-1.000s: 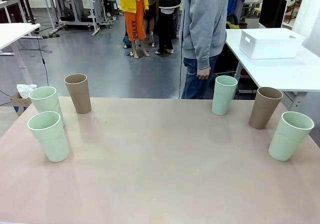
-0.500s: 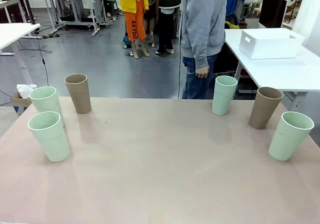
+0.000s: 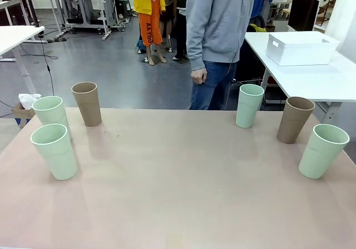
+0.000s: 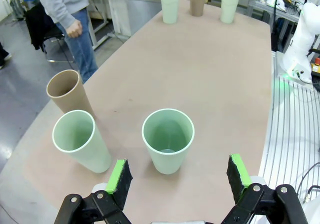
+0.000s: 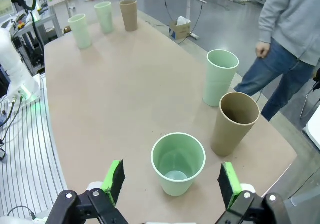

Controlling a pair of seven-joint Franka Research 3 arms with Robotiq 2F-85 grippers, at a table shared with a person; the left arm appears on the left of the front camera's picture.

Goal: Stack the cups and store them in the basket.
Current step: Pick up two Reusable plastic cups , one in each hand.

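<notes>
Six cups stand upright on the tan table. On the left are two mint cups [image 3: 54, 150] [image 3: 50, 114] and a brown cup [image 3: 87, 103]. On the right are a mint cup [image 3: 249, 105], a brown cup [image 3: 295, 119] and another mint cup [image 3: 322, 150]. The white basket [image 3: 300, 48] sits on a white side table at the back right. In the left wrist view my left gripper [image 4: 177, 179] hangs open above a mint cup [image 4: 168, 139]. In the right wrist view my right gripper [image 5: 171, 181] is open above a mint cup [image 5: 178, 163], with a brown cup [image 5: 235, 123] beside it.
A person in a grey sweater and jeans [image 3: 216, 32] stands at the table's far edge, one hand [image 3: 198, 75] hanging at the side. The white side table [image 3: 311, 76] stands apart from my table, behind its right corner. The table's middle [image 3: 178, 171] is bare.
The person has stepped to the left along the far edge of the table. The cups have not moved.
</notes>
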